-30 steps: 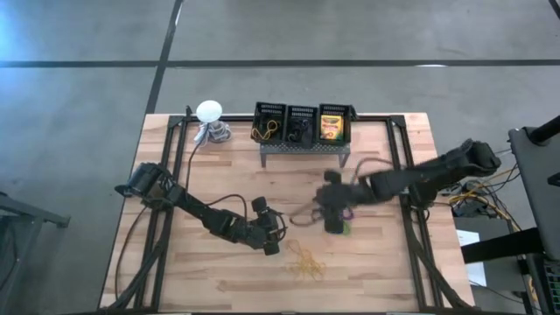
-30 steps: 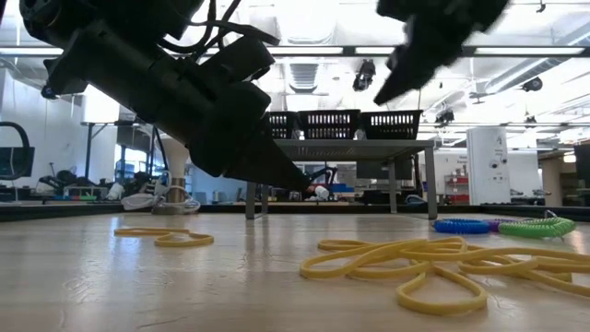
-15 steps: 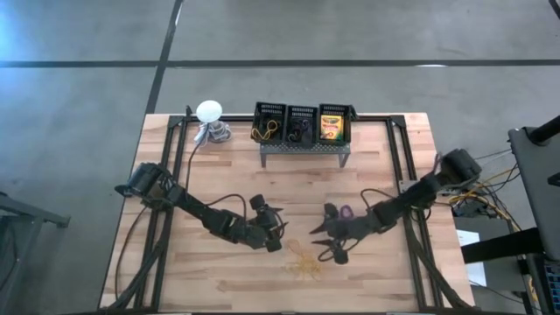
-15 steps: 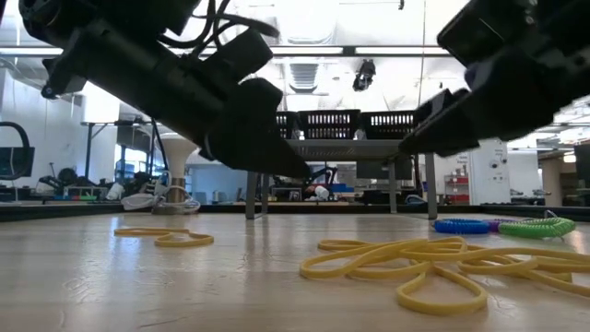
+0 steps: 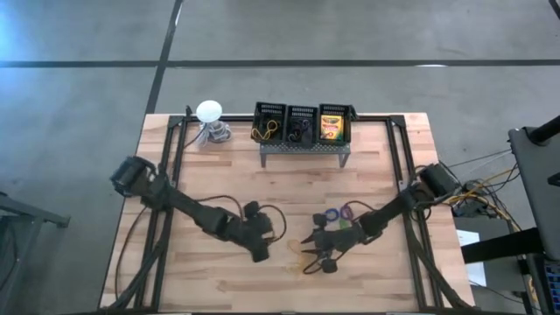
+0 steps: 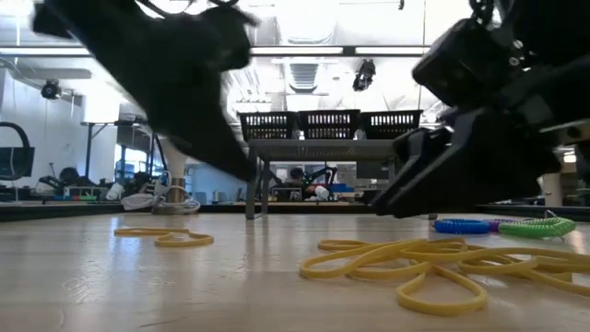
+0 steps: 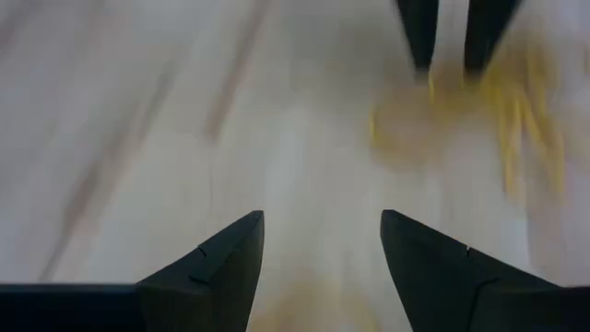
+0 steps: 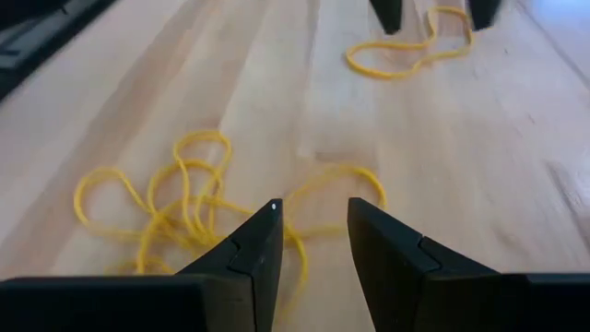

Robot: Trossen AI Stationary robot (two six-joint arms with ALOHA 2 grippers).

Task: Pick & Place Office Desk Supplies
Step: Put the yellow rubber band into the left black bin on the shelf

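Note:
A tangle of yellow rubber bands (image 8: 184, 198) lies flat on the wooden table (image 5: 219, 175) near its front edge, also seen in the low view (image 6: 415, 267). A single yellow band (image 8: 406, 51) lies apart from it. My right gripper (image 8: 313, 217) hovers low and slanted over the tangle's edge (image 5: 308, 254), open, with a narrow gap. My left gripper (image 7: 323, 231) stands open just left of the bands (image 5: 276, 236), clear of the table. Blue, purple and green rings (image 5: 337, 213) lie behind the right gripper.
A grey perforated stand (image 5: 302, 144) at the far edge carries three black baskets, one holding a crayon box (image 5: 331, 125). A white ball-shaped object (image 5: 208, 111) sits at the far left. Black rails run along both table sides.
My right gripper has come down a long way and swung toward the near edge and the left, ending low over the rubber band tangle. My left gripper has risen a little, tipped, and drawn back slightly toward the left. The bands lie where they were.

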